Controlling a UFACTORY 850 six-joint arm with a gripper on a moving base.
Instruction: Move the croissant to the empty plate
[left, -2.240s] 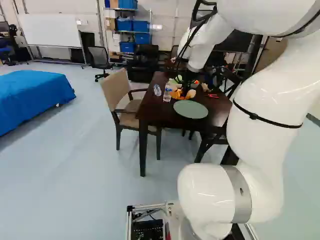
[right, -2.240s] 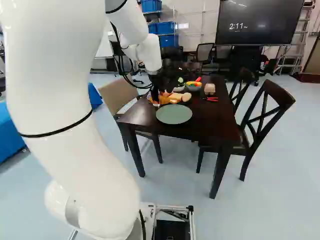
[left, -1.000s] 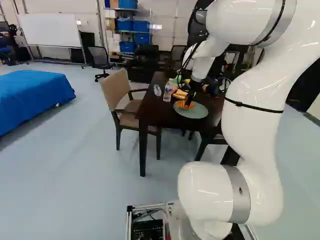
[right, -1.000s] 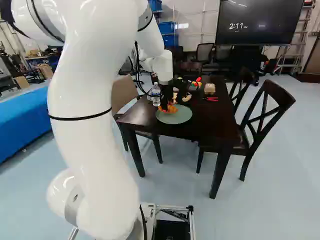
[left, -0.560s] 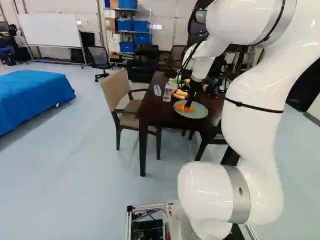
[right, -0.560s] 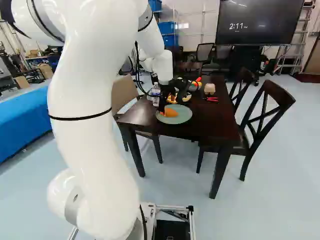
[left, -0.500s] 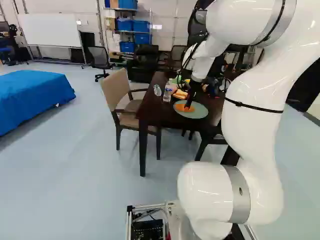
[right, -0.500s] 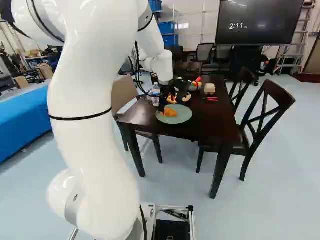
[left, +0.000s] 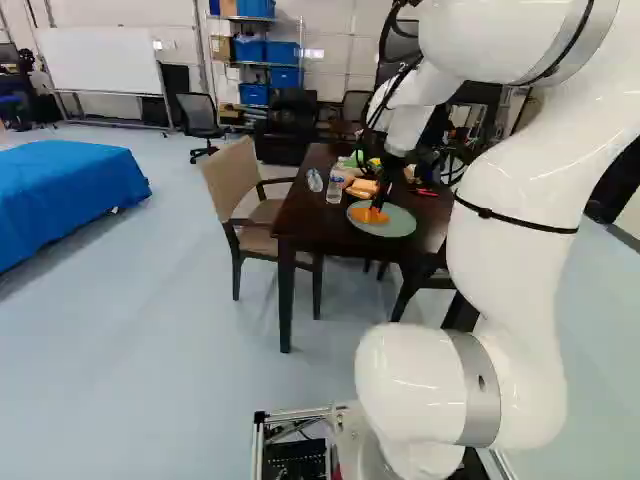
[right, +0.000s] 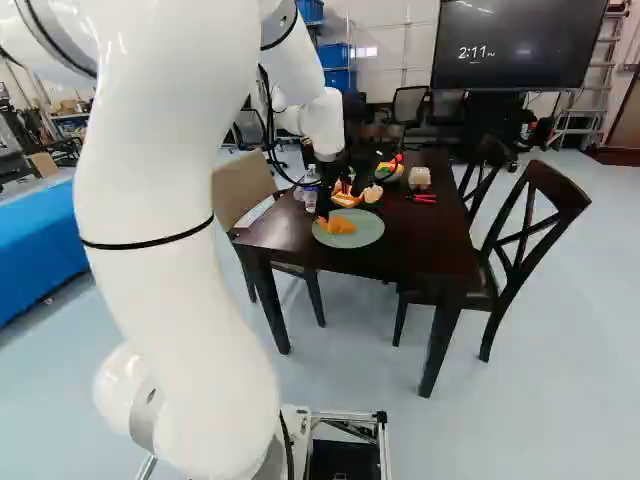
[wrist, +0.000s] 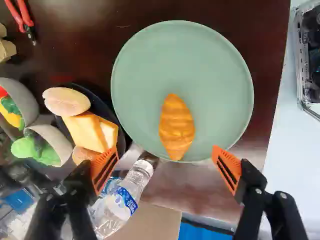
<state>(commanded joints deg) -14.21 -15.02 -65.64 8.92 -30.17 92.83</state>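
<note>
Standing wide apart, the two fingers of the end effector (right: 323, 211) have hold of nothing; the wrist view shows this opening clearly, the base views do not. The croissant (wrist: 176, 127) lies on the green plate (wrist: 215, 75), near its rim. A whiteboard (left: 105, 62) appears only in the left base view.

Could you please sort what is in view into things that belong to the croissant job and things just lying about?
For the job:
- croissant, on the green plate
- green plate
- tool, open

Lying about:
- water bottle
- red-handled pliers
- dark plate of food
- two bowls
</note>
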